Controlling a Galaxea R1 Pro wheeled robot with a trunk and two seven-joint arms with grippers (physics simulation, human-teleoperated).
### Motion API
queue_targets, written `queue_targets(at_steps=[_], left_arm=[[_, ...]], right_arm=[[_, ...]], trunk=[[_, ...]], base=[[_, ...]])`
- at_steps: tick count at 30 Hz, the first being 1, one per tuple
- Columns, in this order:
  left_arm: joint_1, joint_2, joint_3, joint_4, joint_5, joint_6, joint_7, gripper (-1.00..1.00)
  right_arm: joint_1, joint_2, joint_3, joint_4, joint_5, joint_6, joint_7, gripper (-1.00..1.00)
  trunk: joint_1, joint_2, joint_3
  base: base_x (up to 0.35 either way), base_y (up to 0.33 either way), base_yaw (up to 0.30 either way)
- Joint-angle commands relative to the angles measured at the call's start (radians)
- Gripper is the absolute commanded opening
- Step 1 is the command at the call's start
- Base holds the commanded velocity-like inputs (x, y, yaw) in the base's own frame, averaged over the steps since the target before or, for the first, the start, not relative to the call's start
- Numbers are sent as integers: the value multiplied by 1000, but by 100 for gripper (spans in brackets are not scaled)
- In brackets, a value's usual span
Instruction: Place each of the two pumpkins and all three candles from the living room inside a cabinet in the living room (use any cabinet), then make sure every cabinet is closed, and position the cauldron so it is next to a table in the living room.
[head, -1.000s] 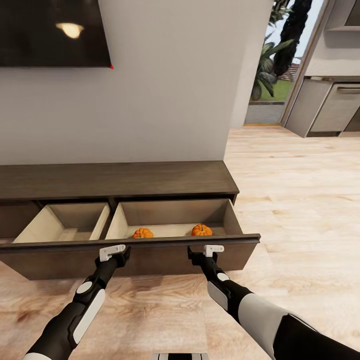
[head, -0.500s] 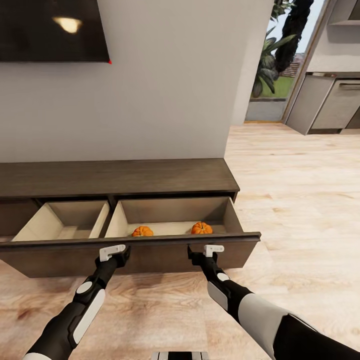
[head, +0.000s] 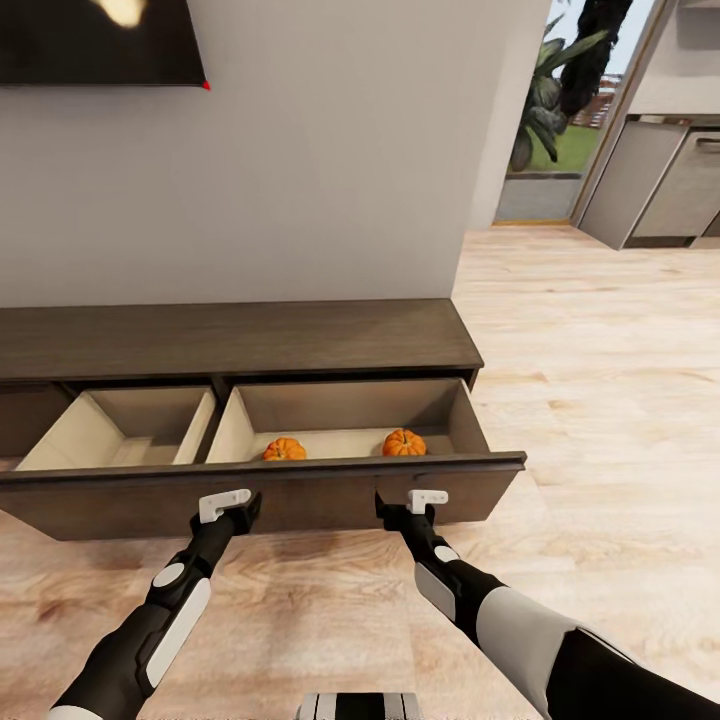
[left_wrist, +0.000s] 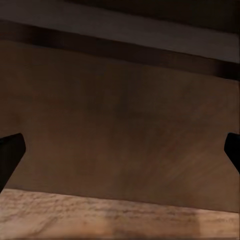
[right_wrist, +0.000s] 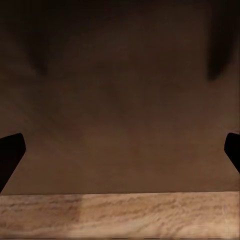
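You are at the closing step for this cabinet (head: 240, 340), by the look of it. Both pumpkins already lie in the right-hand drawer (head: 450, 415), on its pale floor just behind the front panel: one pumpkin (head: 285, 449) near the front left corner, the other pumpkin (head: 404, 442) toward the front right. No candles lie on the part of the drawer floor that shows.

Your left gripper (head: 240, 512) and right gripper (head: 395, 512) are both right up at the dark drawer front (head: 300, 492), one below each pumpkin. In the wrist views each pair of fingers is spread wide with nothing between them, facing the panel; whether they touch it I cannot tell.

If you mean to shut it, push evenly with both arms so the long front goes in square.
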Motion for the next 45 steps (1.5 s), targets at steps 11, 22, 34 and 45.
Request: queue_targets(at_steps=[11, 22, 34, 45], left_arm=[[0, 10, -4, -2, 9, 3, 8, 100], [0, 20, -4, -3, 10, 3, 8, 100], [0, 20, -4, -2, 10, 3, 8, 100], [0, 20, -4, -2, 10, 3, 8, 100]], right_arm=[[0, 0, 9, 0, -6, -3, -5, 100], [-1, 0, 9, 0, -6, -4, -5, 100], [0, 0, 9, 0, -6, -4, -5, 100], [-1, 0, 9, 0, -5, -3, -5, 100]], trunk=[[0, 0, -1], [0, 0, -1], [0, 0, -1], [0, 0, -1]], base=[[5, 0, 0], [79, 0, 0], [137, 11, 0], [273, 0, 0]])
